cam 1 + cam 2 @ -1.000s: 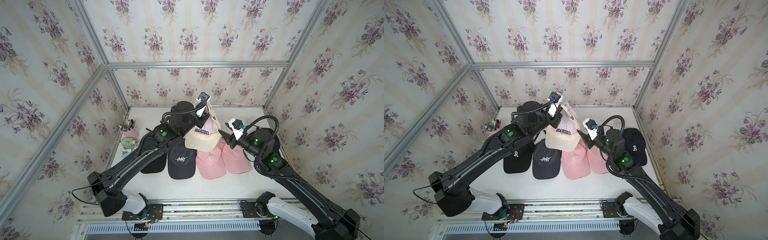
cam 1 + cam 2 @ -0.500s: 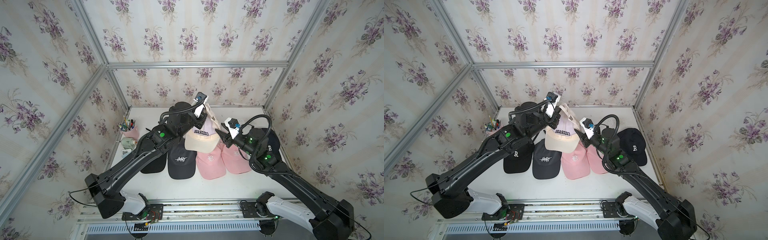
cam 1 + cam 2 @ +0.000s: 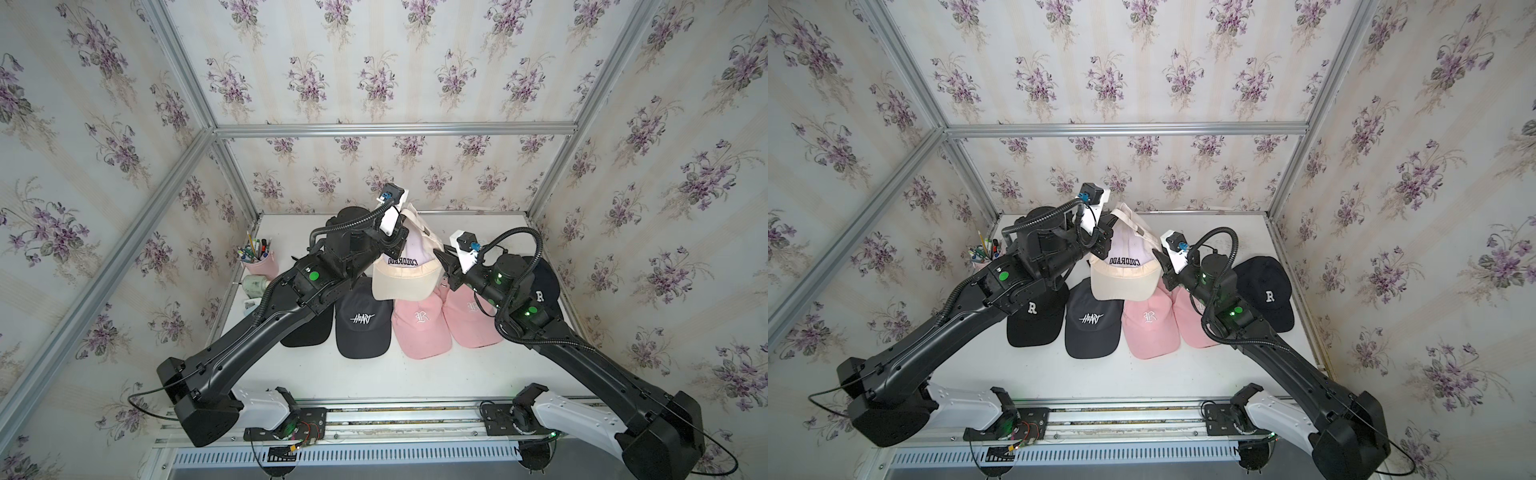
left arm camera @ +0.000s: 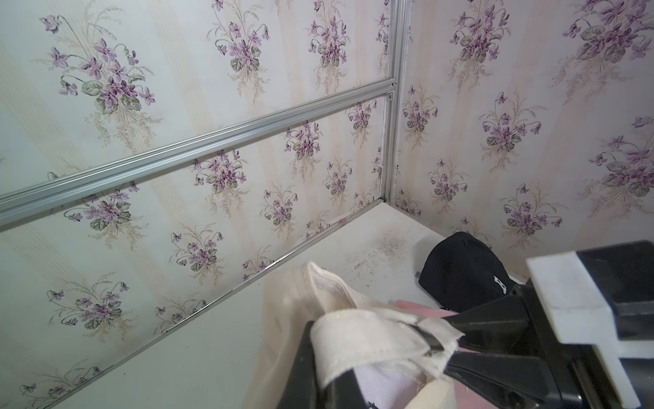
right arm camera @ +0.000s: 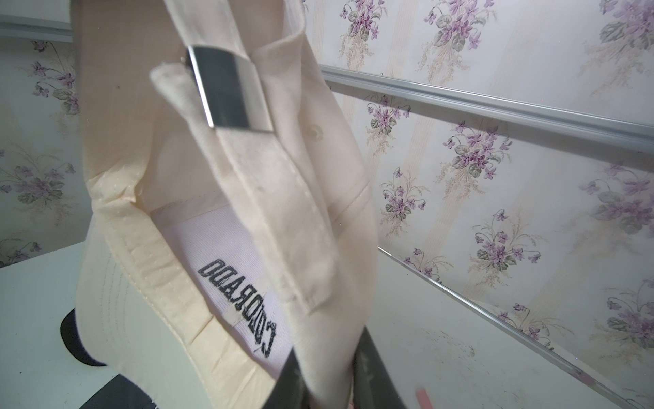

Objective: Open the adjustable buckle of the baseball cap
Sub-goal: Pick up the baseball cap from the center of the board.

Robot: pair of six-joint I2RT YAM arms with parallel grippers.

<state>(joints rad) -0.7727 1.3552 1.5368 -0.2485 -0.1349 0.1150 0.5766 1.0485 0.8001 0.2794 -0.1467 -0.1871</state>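
A cream cap strap (image 4: 368, 340) is folded over; the right gripper (image 4: 450, 344) is closing on its frayed end, and a black cap (image 4: 460, 269) sits on the white table (image 4: 212, 354) near the wall.

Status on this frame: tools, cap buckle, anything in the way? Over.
Left tool shut on cream cap, held aloft. Right tool closing on its back edge near the strap. Metal buckle flat, looks closed. Pink caps below, not interfering.

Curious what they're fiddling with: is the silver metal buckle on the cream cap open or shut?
Apparently shut: the silver metal buckle lies flat on the fabric strap threaded through it, on the cream baseball cap.
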